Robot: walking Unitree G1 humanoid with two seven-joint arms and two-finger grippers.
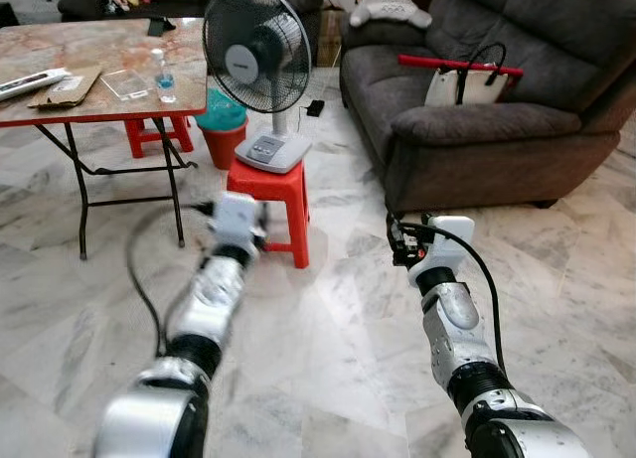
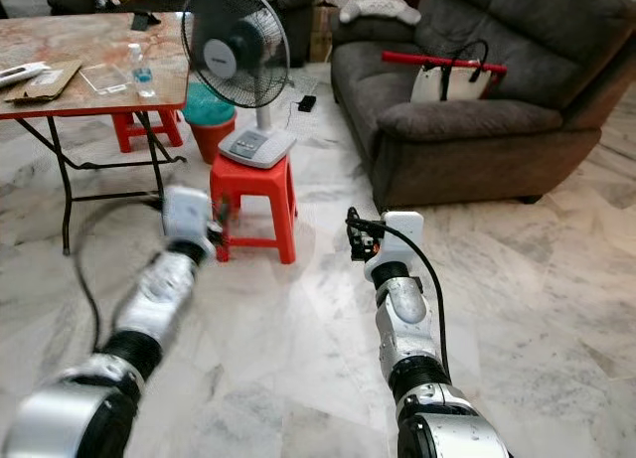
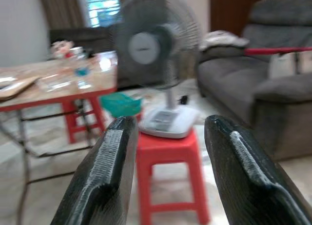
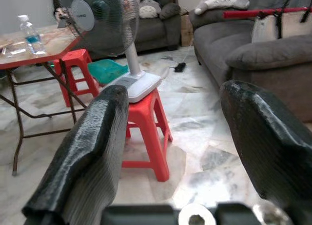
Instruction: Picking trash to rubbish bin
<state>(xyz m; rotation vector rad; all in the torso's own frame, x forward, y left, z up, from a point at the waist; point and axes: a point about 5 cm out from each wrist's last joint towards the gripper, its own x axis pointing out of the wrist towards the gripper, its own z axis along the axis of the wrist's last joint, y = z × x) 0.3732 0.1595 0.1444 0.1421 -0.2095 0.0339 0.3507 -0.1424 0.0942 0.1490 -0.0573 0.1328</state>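
An orange bin [image 1: 221, 132] with a teal liner stands on the floor beside the folding table [image 1: 70, 56]. On the table are a clear plastic bottle [image 1: 164, 76], a flat brown cardboard piece [image 1: 65, 86] and a clear wrapper [image 1: 126, 82]. My left gripper [image 3: 170, 122] is raised in front of me, open and holding nothing, pointing toward the red stool. My right gripper [image 4: 176, 88] is held out over the marble floor, open with nothing between its fingers. Both are well short of the bin and the table.
A standing fan [image 1: 256, 49] sits on a red plastic stool [image 1: 270, 205] straight ahead. A grey sofa [image 1: 477, 120] with a white bag [image 1: 467, 83] is at the right. A second red stool [image 1: 154, 133] stands under the table. Marble floor [image 1: 338, 319] lies between my arms.
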